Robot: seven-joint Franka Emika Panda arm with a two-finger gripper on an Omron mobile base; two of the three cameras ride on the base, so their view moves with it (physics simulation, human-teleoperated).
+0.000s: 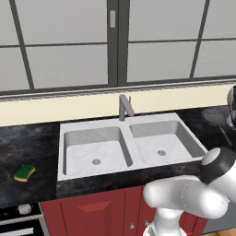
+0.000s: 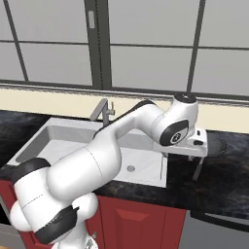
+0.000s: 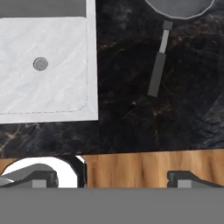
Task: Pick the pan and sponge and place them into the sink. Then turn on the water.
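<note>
Two basins of the white sink [image 1: 131, 140] show from the left base camera, with the sponge [image 1: 24, 172] at 9 o'clock of it on the black counter [image 1: 27, 143]: yellow body, green top. Hand camera gives the pan [image 3: 177, 8], dark and round, right of the sink; its thin straight handle [image 3: 158, 65] runs from 12 toward 6 o'clock. Gripper [image 3: 111, 178] hangs above the counter, fingers spread wide, holding nothing.
</note>
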